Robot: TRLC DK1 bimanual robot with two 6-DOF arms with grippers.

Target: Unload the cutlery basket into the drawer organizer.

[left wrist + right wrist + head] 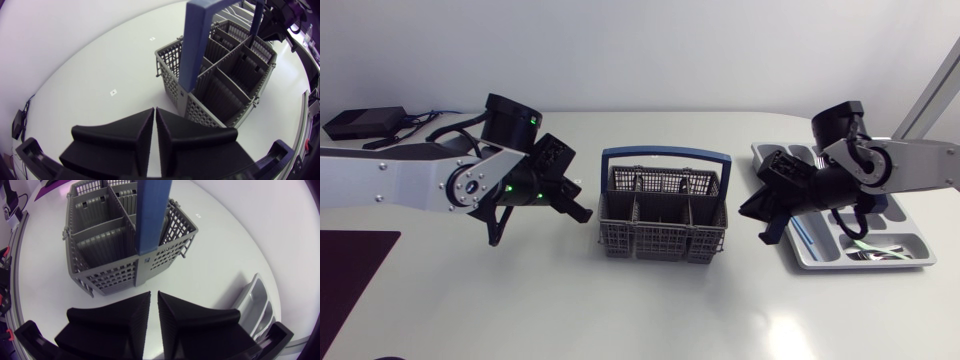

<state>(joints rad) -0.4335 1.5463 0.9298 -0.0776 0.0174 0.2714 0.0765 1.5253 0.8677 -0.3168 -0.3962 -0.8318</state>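
l gripper [155,131] & r gripper [154,315] sat closed, empty, basket [663,215] ahead of their fingers [117,145] looking bare; a blind reach risked clipping its handle [665,153].

Bright, even overhead light fills the white table [470,300], with one soft glare patch near the right arm [910,165]. Shadows are pale and diffuse under the left arm [400,185] and around the cutlery basket [663,225]. Small green lamps [532,122] glow on the left arm. In the wrist views the table's edge bows strongly. Ahead of the jaws the surface is brightest, and the matte fingers [117,145] of the left gripper [154,111] carry a dull sheen.
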